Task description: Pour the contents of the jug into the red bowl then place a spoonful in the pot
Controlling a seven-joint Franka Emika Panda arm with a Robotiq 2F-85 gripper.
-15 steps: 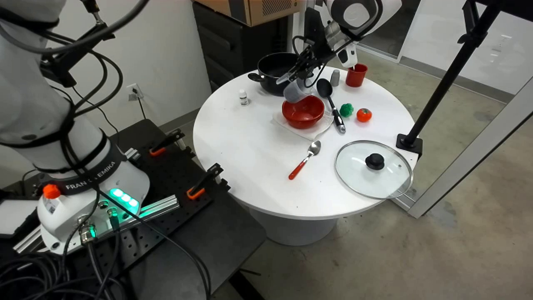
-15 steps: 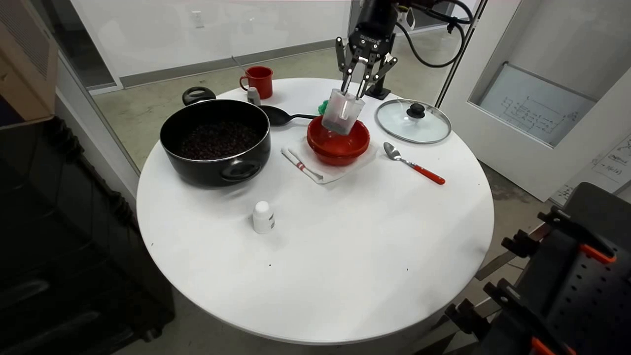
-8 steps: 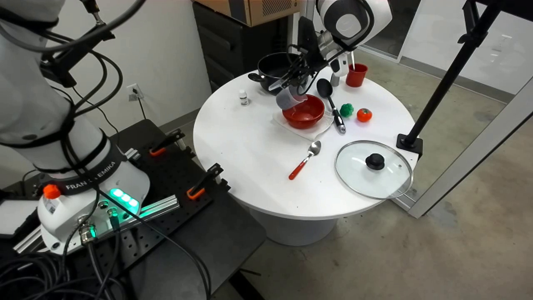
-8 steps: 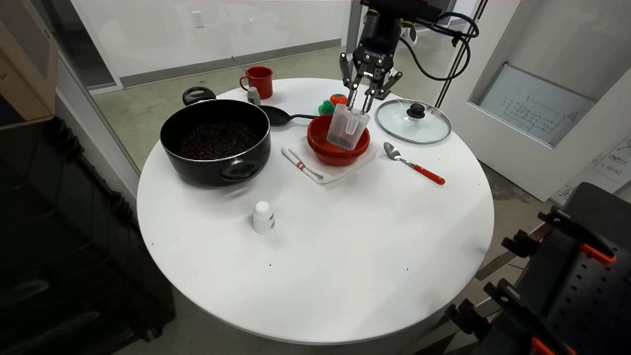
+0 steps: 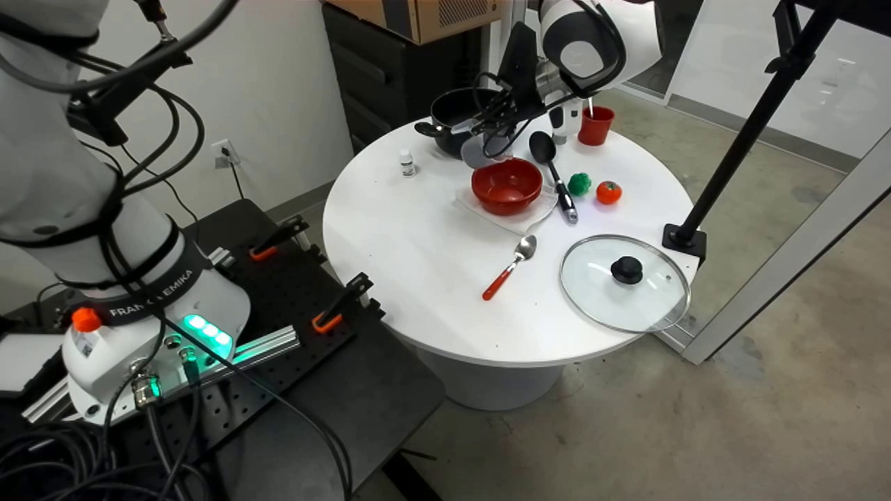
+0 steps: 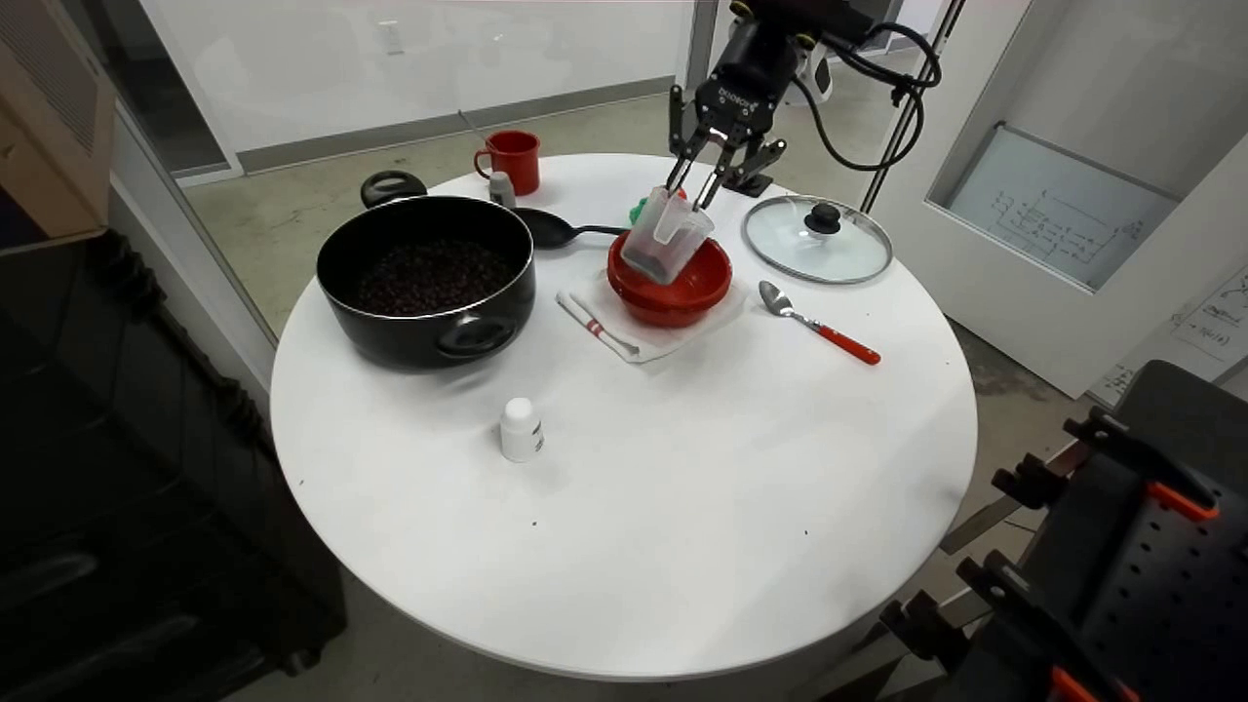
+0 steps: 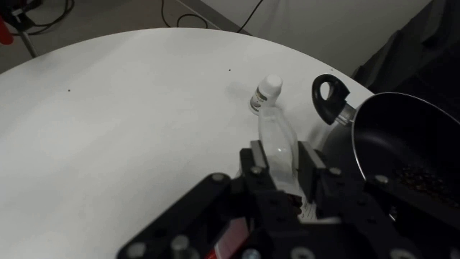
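Observation:
My gripper (image 6: 686, 195) is shut on the handle of a clear plastic jug (image 6: 664, 244) and holds it tilted over the red bowl (image 6: 707, 285). The jug (image 5: 479, 152) hangs at the bowl's pot side in an exterior view. In the wrist view the handle (image 7: 276, 144) sits between the fingers (image 7: 280, 154). Dark red bits (image 7: 295, 204) show below it; I cannot tell whether they lie in the jug. The bowl (image 5: 507, 191) shows no clear contents. The black pot (image 6: 419, 336) holds dark beans. A red-handled spoon (image 6: 824, 330) and a black ladle (image 6: 548, 229) lie on the table.
A white bottle (image 6: 522, 431) stands in front of the pot. A napkin (image 6: 648, 341) lies under the bowl. A red mug (image 6: 514, 161), grey shaker (image 6: 501, 189), green broccoli (image 5: 579, 184), tomato (image 5: 608, 192) and glass lid (image 5: 612, 299) are on the round table (image 6: 682, 546).
The gripper and jug dip toward the front of the bowl, then shift back up and toward the pot side, leaning more. The bowl, pot and spoon stay put.

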